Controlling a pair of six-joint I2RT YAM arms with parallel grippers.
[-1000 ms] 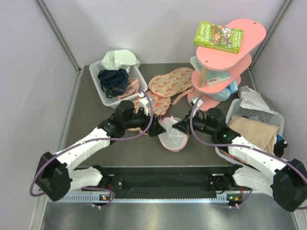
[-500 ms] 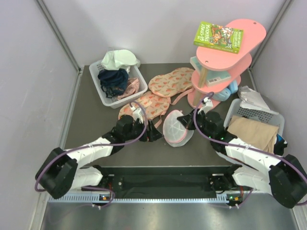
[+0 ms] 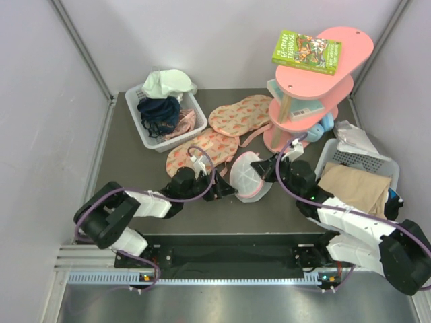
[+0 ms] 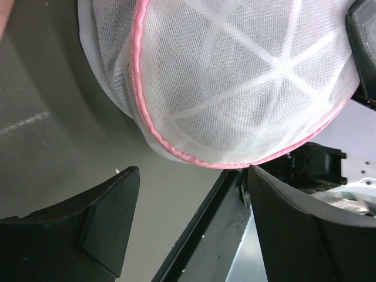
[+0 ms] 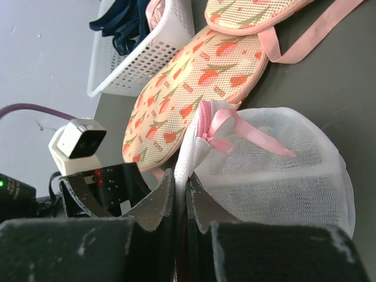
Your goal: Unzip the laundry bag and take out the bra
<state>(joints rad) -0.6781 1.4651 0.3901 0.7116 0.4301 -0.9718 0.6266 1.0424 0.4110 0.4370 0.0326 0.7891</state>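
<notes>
The laundry bag (image 3: 250, 176) is a white mesh dome with pink zip trim, tipped up on edge at the table's middle. My right gripper (image 3: 267, 165) is shut on the bag's white edge (image 5: 187, 154), right beside the pink zip pull (image 5: 214, 124). My left gripper (image 3: 225, 190) is open and empty, low over the table just left of the bag. In the left wrist view the bag (image 4: 235, 76) hangs above and beyond the parted fingers (image 4: 111, 205). The bra is hidden; no black shows through the mesh.
Two pink fruit-print fabric pieces (image 3: 202, 149) (image 3: 240, 114) lie behind the bag. A white basket (image 3: 145, 128) of clothes stands back left. A pink tiered stand (image 3: 311, 101) with a green book is back right. A basket (image 3: 357, 161) with beige cloth sits at the right.
My right gripper has kept the bag's edge raised, moving the bag a little to the right. My left arm has folded back and its gripper has dropped low beside the bag.
</notes>
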